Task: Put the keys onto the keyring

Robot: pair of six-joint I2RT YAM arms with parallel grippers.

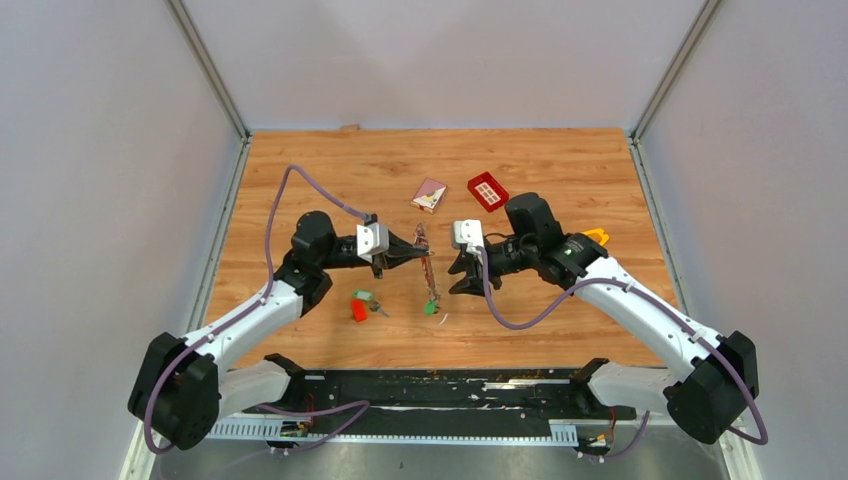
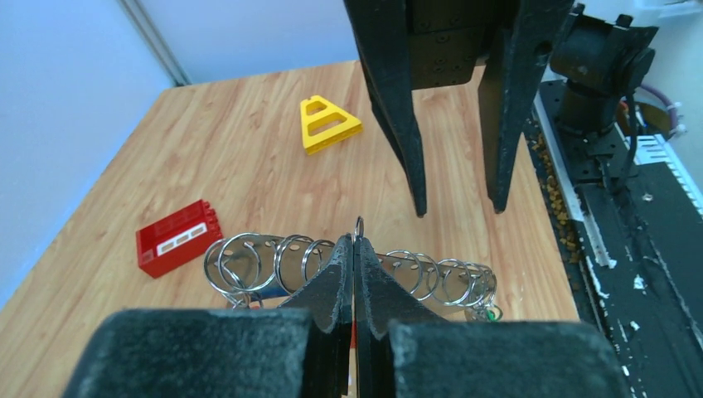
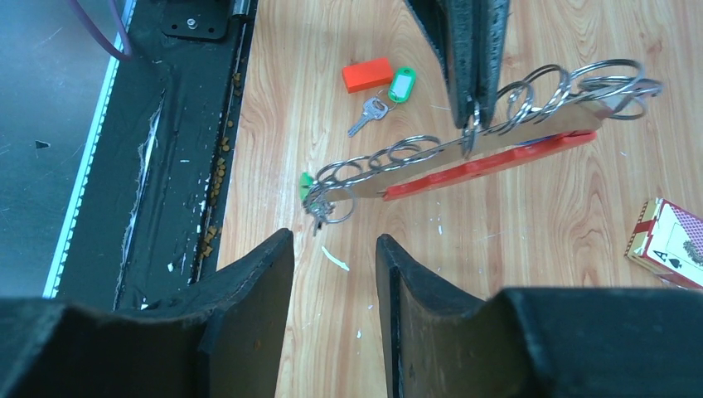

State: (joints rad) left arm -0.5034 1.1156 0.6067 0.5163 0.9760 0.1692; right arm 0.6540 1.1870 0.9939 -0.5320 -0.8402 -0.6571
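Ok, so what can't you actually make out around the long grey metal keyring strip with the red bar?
Top view: rings on the grey metal keyring strip too small to count; yellow triangle frame mostly hidden behind the right arm.
Left wrist view: the strip's lower edge hidden by the shut left gripper.
Right wrist view: what hangs beside the green-headed key too bunched to count; playing-card box cut off by the right edge.

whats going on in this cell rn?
The left end effector is pinched shut on one ring of the keyring, holding it in front of the right arm. The right end effector is open and empty, facing it. What looks like a small key already hangs on the end ring. A green-tagged key lies loose on the table by a red block.
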